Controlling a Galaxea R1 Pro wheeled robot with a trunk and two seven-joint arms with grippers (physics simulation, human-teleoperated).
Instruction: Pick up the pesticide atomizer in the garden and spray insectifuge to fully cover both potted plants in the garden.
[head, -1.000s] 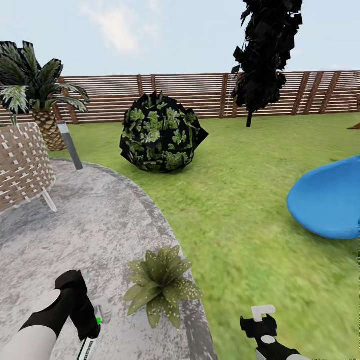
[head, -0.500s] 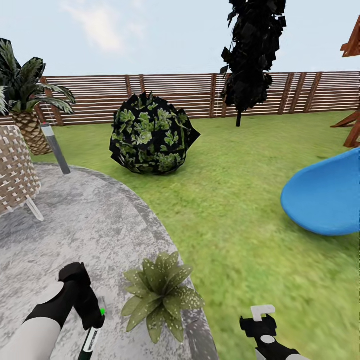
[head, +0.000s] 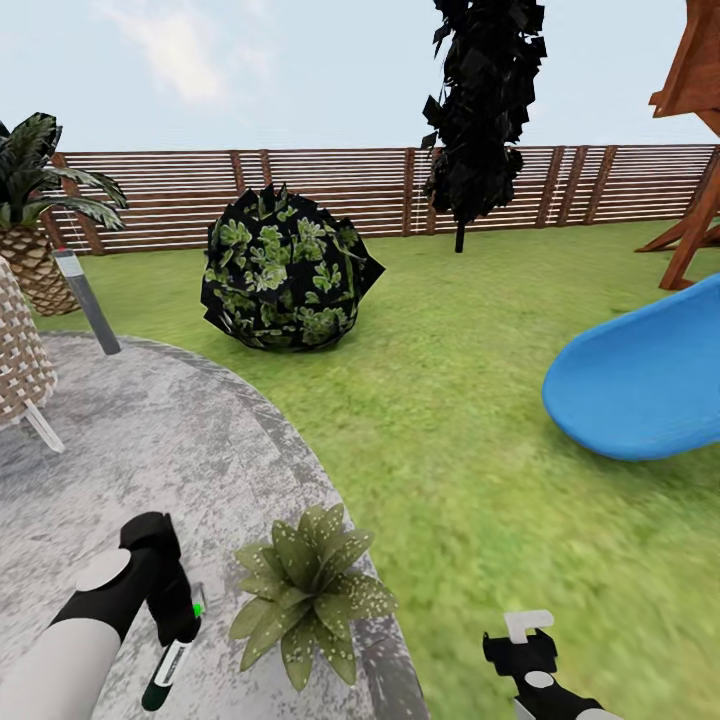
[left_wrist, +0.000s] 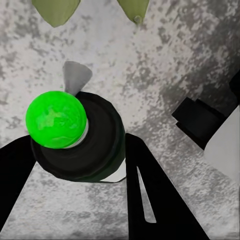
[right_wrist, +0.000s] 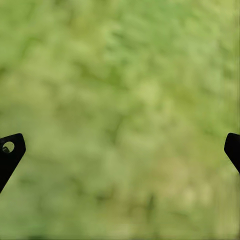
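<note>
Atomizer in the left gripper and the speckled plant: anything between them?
No. Head view shows bare grey paving between the pesticide atomizer and the potted plant.

Pale-speckled green potted plant (head: 308, 590), mottled grey patio (head: 180, 450), blue slide (head: 640, 385), brown slatted fence (head: 330, 185).

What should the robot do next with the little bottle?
Probably swing the left gripper toward the potted plant beside it. It already grips the pesticide atomizer, but the bottle hangs over the patio, not over the leaves.
</note>
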